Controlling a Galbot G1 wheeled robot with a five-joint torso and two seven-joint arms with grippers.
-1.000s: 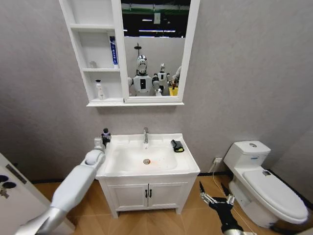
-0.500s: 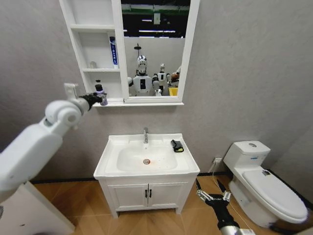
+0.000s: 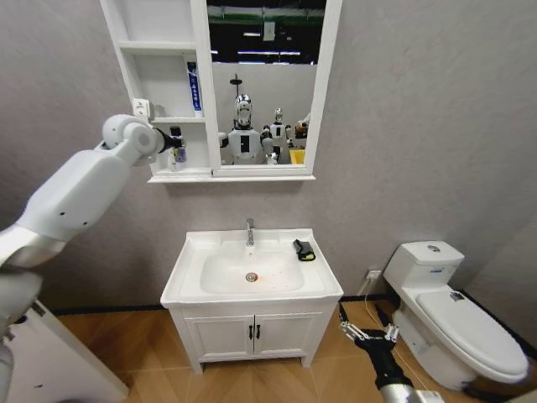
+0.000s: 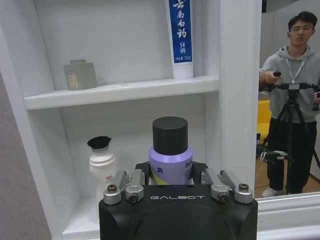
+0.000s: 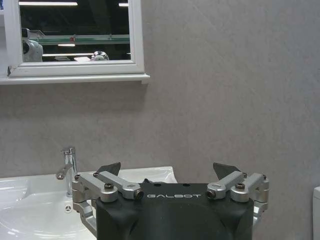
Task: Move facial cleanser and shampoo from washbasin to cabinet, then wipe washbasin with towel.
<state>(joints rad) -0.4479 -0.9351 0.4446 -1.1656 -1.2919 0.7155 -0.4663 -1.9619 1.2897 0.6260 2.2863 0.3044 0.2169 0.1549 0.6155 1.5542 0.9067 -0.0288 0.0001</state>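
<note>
My left gripper (image 3: pixel 175 139) is shut on a purple bottle with a black cap (image 4: pixel 170 159), held upright at the mouth of the lowest niche of the white cabinet (image 3: pixel 139 84). I cannot tell whether this bottle is the shampoo or the facial cleanser. A white bottle with a black top (image 4: pixel 102 163) stands inside that niche, beside the held one. Below, the washbasin (image 3: pixel 192 290) carries the black towel (image 3: pixel 304 249) on its right rim next to the tap (image 3: pixel 249 232). My right gripper (image 3: pixel 366 328) hangs open low beside the vanity, holding nothing.
A blue toothpaste tube (image 4: pixel 180 36) and a small grey box (image 4: pixel 80 75) stand on the middle shelf. The mirror panel (image 3: pixel 265 84) adjoins the niches. A white toilet (image 3: pixel 453 312) stands at the right, and the two-door vanity (image 3: pixel 252 332) sits under the basin.
My left arm has lifted the purple bottle from the basin's left rim up to the cabinet and brought it into the lowest niche. The right gripper shifted only slightly.
</note>
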